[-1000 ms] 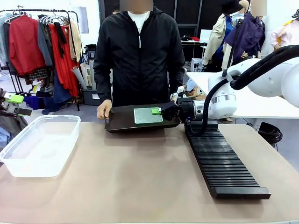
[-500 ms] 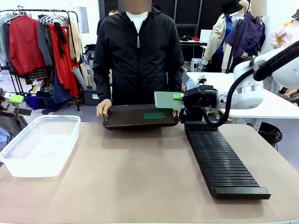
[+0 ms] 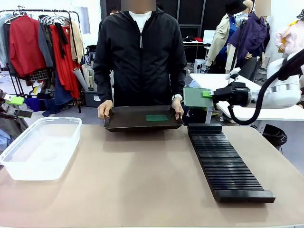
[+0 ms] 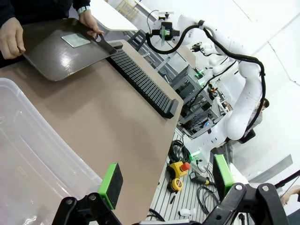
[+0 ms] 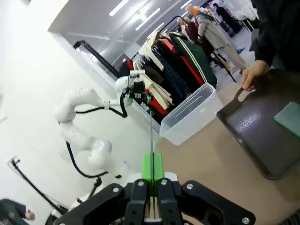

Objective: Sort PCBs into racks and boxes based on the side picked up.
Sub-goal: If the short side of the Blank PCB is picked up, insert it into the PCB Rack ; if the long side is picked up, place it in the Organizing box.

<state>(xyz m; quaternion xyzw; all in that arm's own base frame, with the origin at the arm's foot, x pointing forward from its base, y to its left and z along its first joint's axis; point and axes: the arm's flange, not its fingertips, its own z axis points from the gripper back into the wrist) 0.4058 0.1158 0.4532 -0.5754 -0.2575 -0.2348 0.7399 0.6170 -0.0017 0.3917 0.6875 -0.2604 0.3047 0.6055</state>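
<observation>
My right gripper [image 3: 207, 94] is shut on the edge of a green PCB [image 3: 197, 97], held in the air above the far end of the black slotted rack [image 3: 225, 161]. In the right wrist view that PCB [image 5: 151, 140] stands edge-on between the shut green pads [image 5: 148, 166]. A second PCB [image 3: 156, 117] lies flat on a dark tray [image 3: 124, 122] that the person holds by both ends. The clear plastic box [image 3: 40, 147] stands at the table's left. My left gripper [image 4: 166, 180] is open above the box [image 4: 28, 159], with nothing between its fingers.
The person stands at the far side with a hand [image 3: 105, 110] on each end of the tray. The rack runs from the tray's right end toward the near edge. A wide bare stretch of table [image 3: 137, 175] lies between box and rack.
My right gripper has lifted a PCB off the tray and carried it right, to above the rack's far end. A smaller green PCB now shows on the tray.
</observation>
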